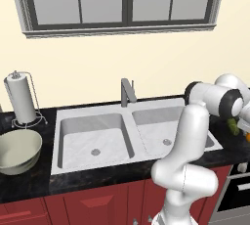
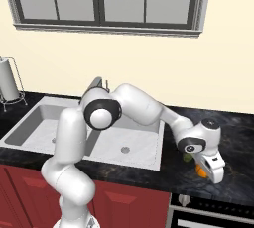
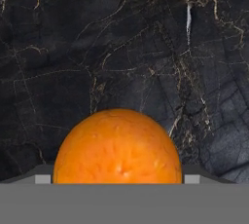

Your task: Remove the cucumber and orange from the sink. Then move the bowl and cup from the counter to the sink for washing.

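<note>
Bright orange (image 3: 116,147), black gold-veined counter (image 3: 121,38), grey marbled sink (image 1: 93,136), greenish-beige bowl (image 1: 17,151)

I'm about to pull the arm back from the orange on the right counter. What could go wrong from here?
1. The orange is round and sits on bare glossy counter right at the open gripper; a brush on withdrawal could send it rolling, perhaps off the front edge.
2. The cucumber lies close beside the wrist and could get nudged.
3. The bowl is far left past the sink, a long swing near the faucet.
</note>
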